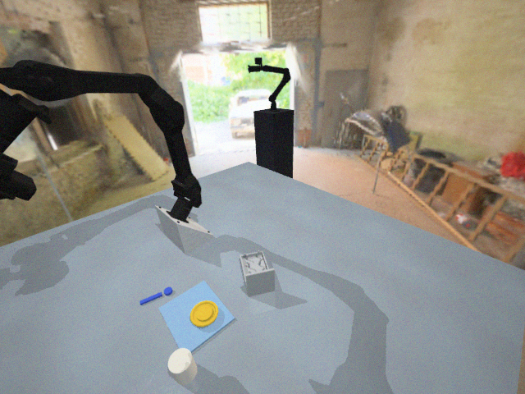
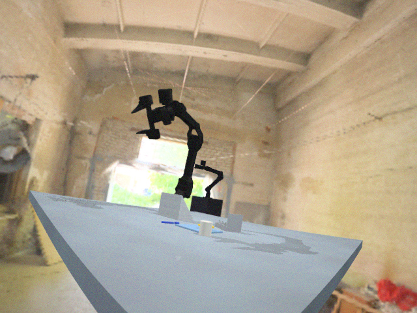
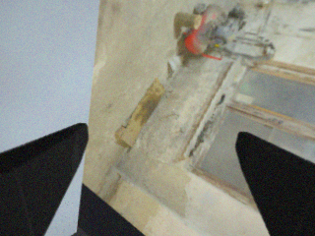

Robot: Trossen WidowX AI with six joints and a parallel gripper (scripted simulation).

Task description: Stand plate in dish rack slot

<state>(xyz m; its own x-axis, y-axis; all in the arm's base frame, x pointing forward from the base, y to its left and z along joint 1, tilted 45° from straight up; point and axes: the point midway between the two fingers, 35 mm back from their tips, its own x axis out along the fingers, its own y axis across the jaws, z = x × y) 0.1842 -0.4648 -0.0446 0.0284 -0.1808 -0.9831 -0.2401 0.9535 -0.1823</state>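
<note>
One black six-joint arm (image 1: 167, 110) rises from a pale grey wedge-shaped base block (image 1: 186, 235) on the blue-grey table top (image 1: 381, 275), and its black parallel-jaw gripper (image 2: 144, 118) hangs high in the air, far above the light blue square mat (image 1: 178, 324). In the exterior view the two pointed fingers (image 2: 138, 107) stand wide apart, one above the other, with nothing between them; the wrist view shows both dark fingertips at the frame edges with only the room's wall and clutter in the gap.

Left of the mat, a short blue spoon (image 1: 155, 296) lies flat, just off the mat's far-left edge. On the mat itself, near its middle, the round yellow plate (image 1: 203, 313) lies flat, face up. At the mat's near corner a cream cylindrical cup (image 1: 182, 364) stands upright. Right of the mat and slightly farther back, near but apart from it, sits the small grey box-shaped dish rack (image 1: 257, 272), its open top showing pale rails inside; its slots hold no plate.
</note>
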